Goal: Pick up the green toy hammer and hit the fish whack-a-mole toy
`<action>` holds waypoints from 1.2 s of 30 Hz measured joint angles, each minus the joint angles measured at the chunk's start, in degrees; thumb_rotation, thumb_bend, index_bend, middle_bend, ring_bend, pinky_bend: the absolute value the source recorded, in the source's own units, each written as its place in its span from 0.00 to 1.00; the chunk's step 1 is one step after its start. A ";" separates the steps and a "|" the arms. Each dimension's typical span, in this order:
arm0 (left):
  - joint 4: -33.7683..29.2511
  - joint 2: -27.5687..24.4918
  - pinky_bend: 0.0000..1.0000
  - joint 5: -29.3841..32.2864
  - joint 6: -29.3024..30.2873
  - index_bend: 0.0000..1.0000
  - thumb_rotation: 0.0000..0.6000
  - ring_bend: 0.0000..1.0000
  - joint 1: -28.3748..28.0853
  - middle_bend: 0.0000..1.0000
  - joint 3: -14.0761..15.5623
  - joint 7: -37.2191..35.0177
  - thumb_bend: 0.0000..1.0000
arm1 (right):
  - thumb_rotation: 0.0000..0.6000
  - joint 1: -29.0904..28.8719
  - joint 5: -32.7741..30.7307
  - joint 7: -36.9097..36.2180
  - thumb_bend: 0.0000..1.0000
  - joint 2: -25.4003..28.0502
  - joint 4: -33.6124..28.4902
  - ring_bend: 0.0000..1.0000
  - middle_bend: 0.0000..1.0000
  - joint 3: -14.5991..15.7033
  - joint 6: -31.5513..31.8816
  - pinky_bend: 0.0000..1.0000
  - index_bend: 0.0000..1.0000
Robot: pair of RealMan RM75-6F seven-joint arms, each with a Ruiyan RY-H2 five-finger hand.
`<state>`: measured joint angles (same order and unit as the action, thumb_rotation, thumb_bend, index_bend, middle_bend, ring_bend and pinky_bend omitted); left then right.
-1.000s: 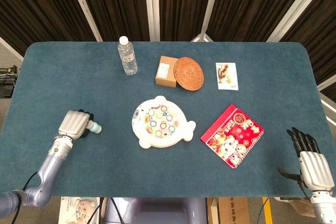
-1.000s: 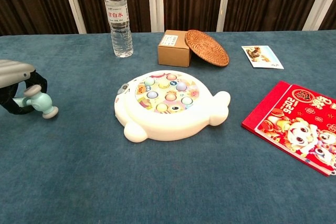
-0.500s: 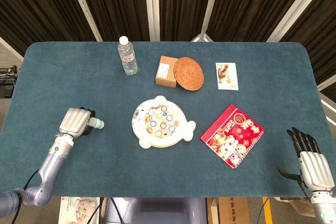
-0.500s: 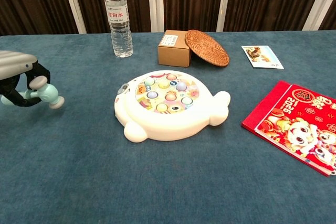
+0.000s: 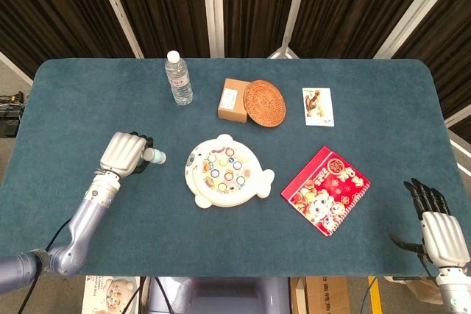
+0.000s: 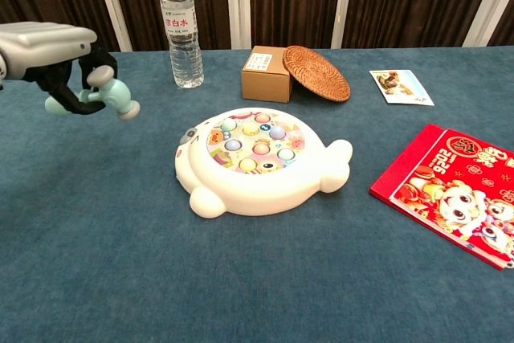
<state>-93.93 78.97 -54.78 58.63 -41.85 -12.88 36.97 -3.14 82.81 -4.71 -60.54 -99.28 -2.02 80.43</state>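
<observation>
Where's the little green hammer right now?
The green toy hammer is in the robot's left hand, lifted above the table on the left side, just left of the fish whack-a-mole toy.

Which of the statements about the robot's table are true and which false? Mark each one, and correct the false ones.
1. The left hand holds the green toy hammer in the air. True.
2. The hammer's head is pressing on the fish whack-a-mole toy. False: it is off to the toy's left, not touching it.
3. The right hand holds the red booklet. False: it holds nothing, its fingers apart near the table's right edge; the booklet lies flat on the table.
4. The woven coaster leans on the cardboard box. True.
5. The water bottle lies on its side. False: it stands upright.
</observation>
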 measured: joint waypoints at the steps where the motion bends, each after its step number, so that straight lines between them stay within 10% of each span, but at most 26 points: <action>1: -0.38 -0.05 0.57 0.82 -0.24 0.67 1.00 0.43 -0.84 0.55 -0.50 1.07 0.70 | 1.00 0.00 -0.10 -0.05 0.16 0.01 -0.02 0.00 0.00 -0.02 -0.05 0.00 0.00; 18: 2.80 7.38 0.57 21.33 -4.12 0.67 1.00 0.43 -20.29 0.55 -4.25 20.82 0.70 | 1.00 -0.27 -1.25 -2.23 0.16 0.37 -0.63 0.00 0.00 -0.37 -1.24 0.00 0.00; 36: 5.57 11.18 0.57 28.98 -2.59 0.67 1.00 0.43 -25.53 0.55 -0.59 22.12 0.70 | 1.00 -0.36 -1.38 -3.00 0.16 0.55 -0.79 0.00 0.00 -0.51 -1.45 0.00 0.00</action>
<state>-88.36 90.15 -25.79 56.04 -67.38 -13.47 59.09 -3.50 81.43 -7.71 -59.99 -100.06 -2.53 78.98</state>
